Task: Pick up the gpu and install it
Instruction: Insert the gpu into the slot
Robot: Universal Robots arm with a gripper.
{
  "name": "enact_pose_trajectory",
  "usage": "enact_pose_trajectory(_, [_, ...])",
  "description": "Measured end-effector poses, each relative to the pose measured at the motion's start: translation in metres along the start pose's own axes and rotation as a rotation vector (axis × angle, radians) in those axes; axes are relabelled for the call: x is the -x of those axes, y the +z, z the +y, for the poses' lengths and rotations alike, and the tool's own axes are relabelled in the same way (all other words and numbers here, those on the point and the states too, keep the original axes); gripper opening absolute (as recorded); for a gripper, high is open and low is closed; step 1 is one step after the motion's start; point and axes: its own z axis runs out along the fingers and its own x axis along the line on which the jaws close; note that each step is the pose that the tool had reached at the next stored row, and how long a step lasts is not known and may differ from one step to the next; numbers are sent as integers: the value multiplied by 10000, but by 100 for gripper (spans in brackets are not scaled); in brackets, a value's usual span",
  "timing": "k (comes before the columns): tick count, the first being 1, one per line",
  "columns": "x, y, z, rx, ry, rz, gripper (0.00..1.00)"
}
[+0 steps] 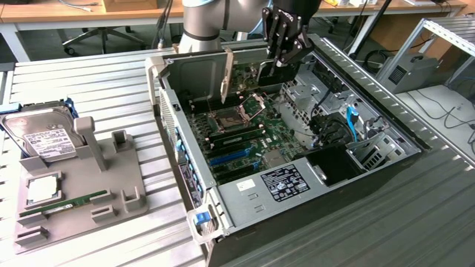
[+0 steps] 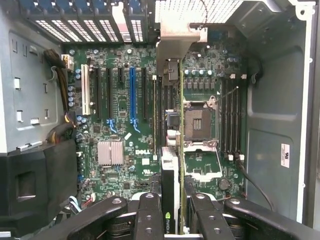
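The gpu [image 1: 271, 75] is a dark flat card with a silver end bracket [image 1: 227, 75]. It hangs on edge in the open top of the computer case [image 1: 172, 119], above the motherboard [image 1: 245, 139]. My gripper [image 1: 286, 53] is shut on the card's upper edge. In the wrist view the gpu [image 2: 170, 190] runs edge-on away from my gripper [image 2: 172, 222], with its bracket [image 2: 175, 35] at the far end by the case's rear slots. It lies between the expansion slots, among them a blue slot [image 2: 132, 95], and the CPU socket [image 2: 197, 120]. Whether the card touches a slot is hidden.
At the exterior view's left a grey parts holder [image 1: 82, 189] carries a silver hard drive [image 1: 44, 136], a CPU [image 1: 43, 189] and a green RAM stick [image 1: 63, 204]. Cables and a drive cage [image 1: 349, 133] fill the case's other end. Desks and chairs stand behind.
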Motion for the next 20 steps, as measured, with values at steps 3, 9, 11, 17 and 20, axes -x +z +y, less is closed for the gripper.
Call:
enact_pose_trajectory(3, [0, 22, 4, -4, 0, 1, 27])
enact_pose_trajectory(9, [-1, 39, 9, -5, 1, -1, 27])
enact_pose_trajectory(11, [-1, 52, 12, -5, 0, 0, 27])
enact_pose_trajectory(17, [-3, 99, 22, -9, 0, 1, 27])
enact_pose_trajectory(20, [-3, 119, 26, -11, 0, 0, 27])
